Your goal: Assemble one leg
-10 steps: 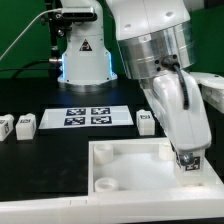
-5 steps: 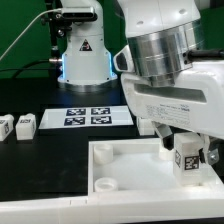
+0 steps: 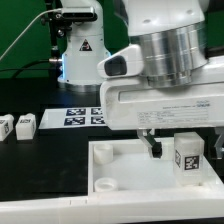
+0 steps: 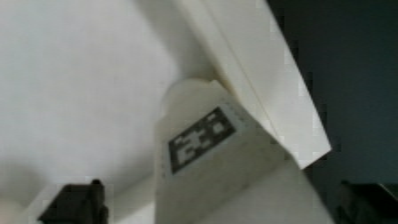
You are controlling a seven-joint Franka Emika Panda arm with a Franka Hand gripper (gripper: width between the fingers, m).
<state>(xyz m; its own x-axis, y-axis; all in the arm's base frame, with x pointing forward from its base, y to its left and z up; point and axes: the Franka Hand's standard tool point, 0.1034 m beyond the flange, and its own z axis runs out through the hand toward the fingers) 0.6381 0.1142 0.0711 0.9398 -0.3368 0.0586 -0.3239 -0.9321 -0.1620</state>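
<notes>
Leg [image 3: 188, 158]: one white tagged block, upright over the near right corner of the white tray-like piece [image 3: 110, 160] at the exterior view's right; in the wrist view it [image 4: 210, 140] lies against the tray's raised rim [image 4: 267, 90]. Fingers [image 3: 152, 146]: beside the leg, apparently not clamping it; they are open. Spare legs [image 3: 25, 124]: on the counter, two of them close together. Risk: if the leg is unseated, you may tip it with a passing finger
</notes>
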